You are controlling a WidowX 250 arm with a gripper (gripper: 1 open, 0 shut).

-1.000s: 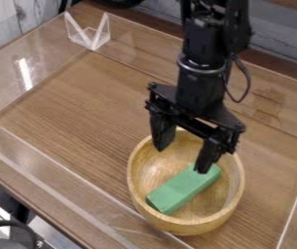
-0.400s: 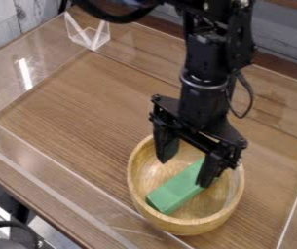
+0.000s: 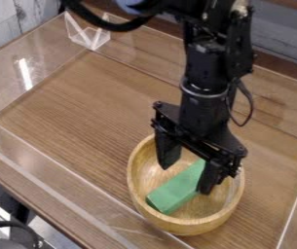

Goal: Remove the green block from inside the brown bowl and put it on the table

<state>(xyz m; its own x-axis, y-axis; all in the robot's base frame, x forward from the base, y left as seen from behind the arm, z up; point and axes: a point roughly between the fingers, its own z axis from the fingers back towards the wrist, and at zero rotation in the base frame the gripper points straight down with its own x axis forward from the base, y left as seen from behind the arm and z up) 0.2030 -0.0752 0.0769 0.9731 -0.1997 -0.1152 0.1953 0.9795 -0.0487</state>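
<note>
Table (image 3: 79, 122): flat brown wood grain, darker streaks, low clear acrylic edging. Brown bowl (image 3: 179, 226) on it, toward 5 o'clock in the view; round, pale tan wood, thick smooth rim. Black gripper (image 3: 190, 167) comes down from 1 o'clock, blocky and angular, its claw spread wide over the bowl. One finger stands toward the bowl's 11 o'clock, the other toward its 2 o'clock. Green block (image 3: 171, 195) lies inside the bowl, matte, straight-edged, long axis running roughly 7 to 1 o'clock, its upper end partly hidden by the gripper. Nothing pinched.

Risks, as judged: a finger lowered off-line could land on the rim and tip or drag the bowl. Closing too high may catch only the block's top edges; flat faces could then slip or twist. The curved wall leaves little finger room, so the block may skid along it. Lifting short of rim height could knock the block back in.
</note>
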